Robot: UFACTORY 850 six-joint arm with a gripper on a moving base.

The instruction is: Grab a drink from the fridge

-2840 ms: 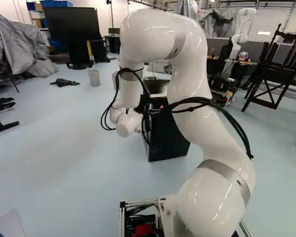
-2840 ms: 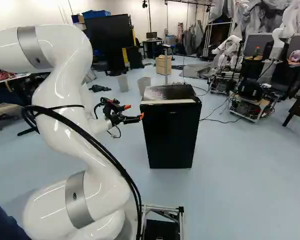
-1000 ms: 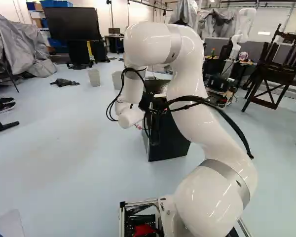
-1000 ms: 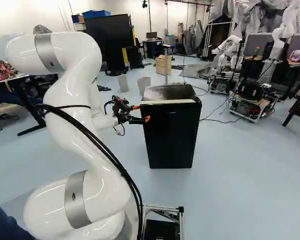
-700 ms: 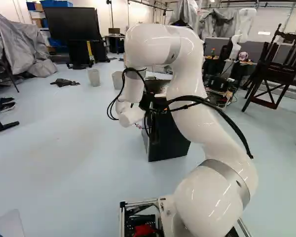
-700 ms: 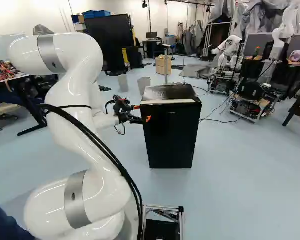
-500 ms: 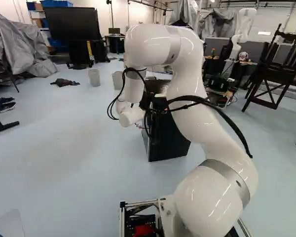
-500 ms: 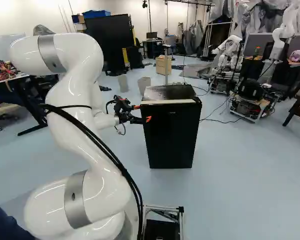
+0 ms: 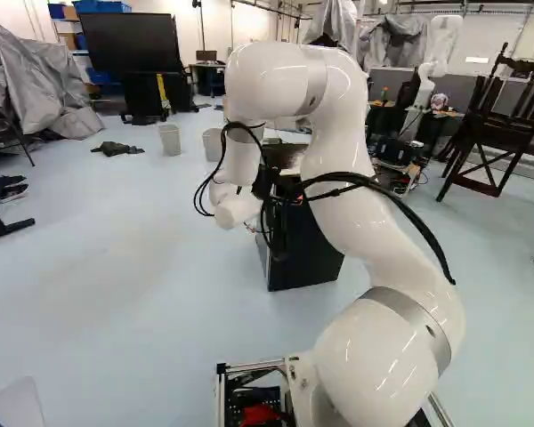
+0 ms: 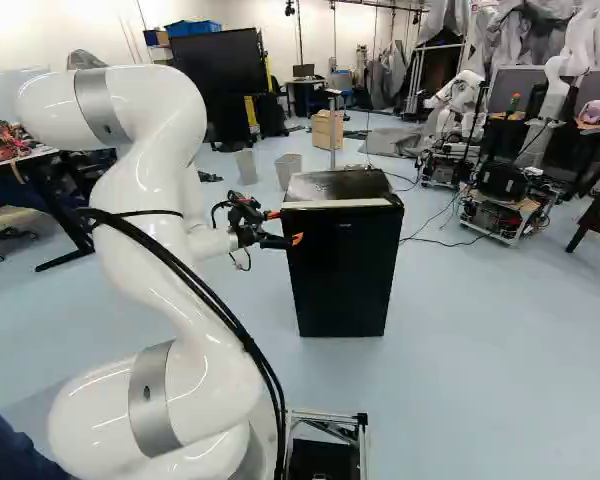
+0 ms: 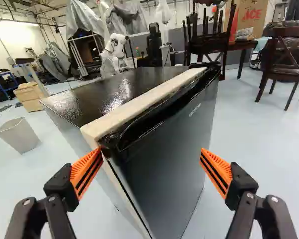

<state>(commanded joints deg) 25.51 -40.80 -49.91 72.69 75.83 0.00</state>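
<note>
fridge top point(image 11: 119, 92): glossy | fridge door point(image 11: 169, 164): smooth, shiny | arm point(image 10: 145, 235): glossy | chair point(image 11: 289, 71): wood

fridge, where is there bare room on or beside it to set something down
Bare: the fridge's black top behind the pale strip, and floor towards the bin. Crowded: by the near door corner, beside one hand pad.
</note>
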